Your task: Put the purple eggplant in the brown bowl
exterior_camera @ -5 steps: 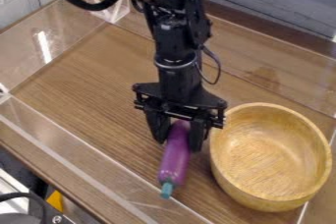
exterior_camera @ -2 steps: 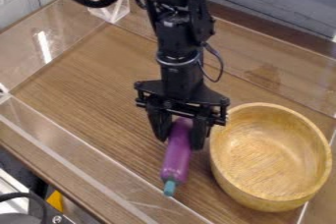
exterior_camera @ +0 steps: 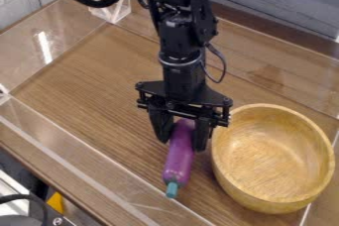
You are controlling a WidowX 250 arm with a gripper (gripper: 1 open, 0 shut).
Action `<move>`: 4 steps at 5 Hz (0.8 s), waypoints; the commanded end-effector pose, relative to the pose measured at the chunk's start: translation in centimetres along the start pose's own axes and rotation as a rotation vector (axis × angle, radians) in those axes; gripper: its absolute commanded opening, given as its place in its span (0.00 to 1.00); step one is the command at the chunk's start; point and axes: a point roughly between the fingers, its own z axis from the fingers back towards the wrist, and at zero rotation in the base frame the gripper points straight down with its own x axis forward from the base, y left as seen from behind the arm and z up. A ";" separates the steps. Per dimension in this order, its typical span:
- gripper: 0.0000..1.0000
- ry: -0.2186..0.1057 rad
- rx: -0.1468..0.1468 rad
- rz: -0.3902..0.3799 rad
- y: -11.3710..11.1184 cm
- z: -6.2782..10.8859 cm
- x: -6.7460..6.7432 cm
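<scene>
Your gripper (exterior_camera: 181, 139): jaws around the upper end of the eggplant (exterior_camera: 177, 167), near-left of bowl (exterior_camera: 273, 159); opening unclear.

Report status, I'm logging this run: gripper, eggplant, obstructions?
Gripper at purple eggplant's upper end, grip unconfirmed. Eggplant outside brown bowl, left of it in view. No obstruction seen between them.

My black robot arm (exterior_camera: 172, 32) reaches in from the top of the view and runs down through the middle, its upper links angled in from the upper left. A loose cable loops out on the right side of its forearm. Below the wide wrist bracket (exterior_camera: 183, 99), I have the gripper (exterior_camera: 181, 139) aimed downward, its two dark fingers close together around what sits between them.
</scene>
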 end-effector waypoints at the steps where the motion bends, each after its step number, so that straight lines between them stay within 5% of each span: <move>1: 0.00 -0.072 -0.014 -0.015 -0.6 1.7 1.0; 4: 0.00 -0.079 -0.010 -0.008 -1.0 2.1 1.1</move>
